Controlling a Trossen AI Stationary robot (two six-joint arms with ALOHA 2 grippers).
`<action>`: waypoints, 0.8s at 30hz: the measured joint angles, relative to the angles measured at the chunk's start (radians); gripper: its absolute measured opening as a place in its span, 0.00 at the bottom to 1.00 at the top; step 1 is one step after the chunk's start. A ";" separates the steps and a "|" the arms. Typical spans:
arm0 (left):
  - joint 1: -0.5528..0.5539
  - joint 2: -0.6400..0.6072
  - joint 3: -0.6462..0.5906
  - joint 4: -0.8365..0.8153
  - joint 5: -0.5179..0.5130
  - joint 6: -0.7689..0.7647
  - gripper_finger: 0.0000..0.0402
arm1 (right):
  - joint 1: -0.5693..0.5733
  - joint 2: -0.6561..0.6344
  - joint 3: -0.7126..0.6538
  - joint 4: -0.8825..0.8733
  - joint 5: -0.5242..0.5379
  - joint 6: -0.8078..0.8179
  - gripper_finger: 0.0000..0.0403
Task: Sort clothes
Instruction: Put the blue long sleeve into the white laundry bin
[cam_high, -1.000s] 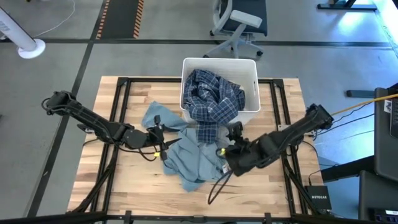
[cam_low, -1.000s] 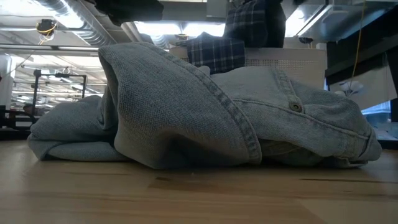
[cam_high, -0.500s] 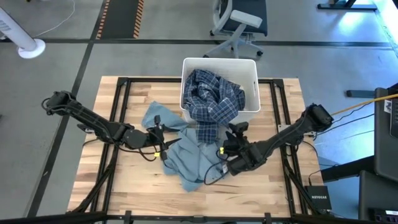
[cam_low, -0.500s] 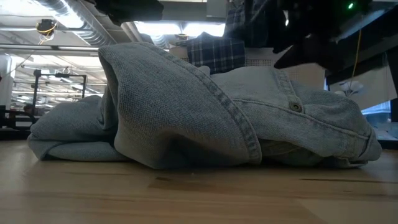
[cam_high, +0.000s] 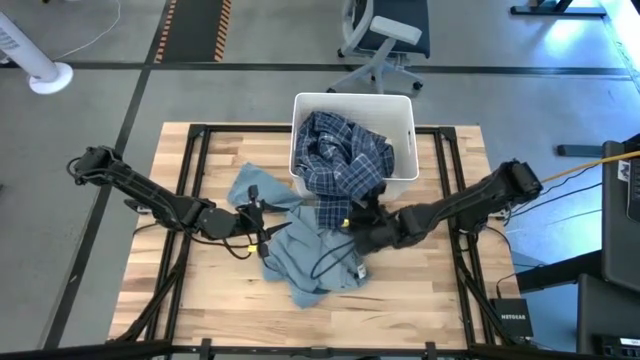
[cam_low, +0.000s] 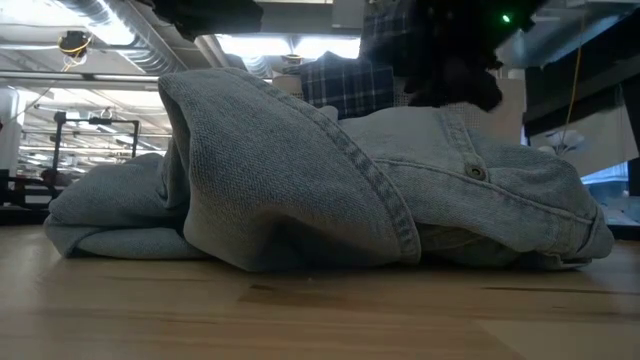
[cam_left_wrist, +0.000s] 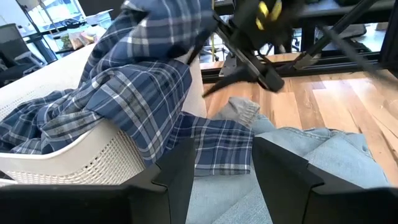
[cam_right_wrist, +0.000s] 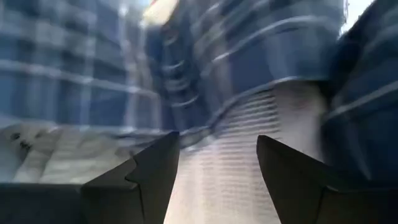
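Note:
A blue-and-white plaid shirt fills the white bin; one part hangs over the bin's near wall onto the table. A light blue-grey garment lies crumpled on the table in front of the bin and fills the low view. My right gripper is open, close to the bin's near wall and the hanging plaid cloth. My left gripper is open over the blue-grey garment's left part and faces the bin.
The bin stands at the table's far middle. An office chair is on the floor beyond the table. Bare wood shows along the table's near edge and at its left and right sides.
My right gripper has gone from the blue-grey garment's right side toward the table's far edge and a little left, up to the bin's near wall and the hanging plaid cloth. It has come into the low view at the upper right. The clothes have kept still.

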 joint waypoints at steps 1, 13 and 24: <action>0.000 0.000 0.000 0.000 0.000 0.000 0.39 | -0.013 -0.016 0.000 0.023 -0.018 -0.028 0.58; 0.000 0.000 0.000 0.000 0.000 0.000 0.39 | -0.145 -0.047 -0.175 0.421 -0.205 -0.181 0.58; 0.003 0.000 0.000 0.001 0.000 0.008 0.39 | -0.158 -0.048 -0.204 0.651 -0.398 -0.389 0.45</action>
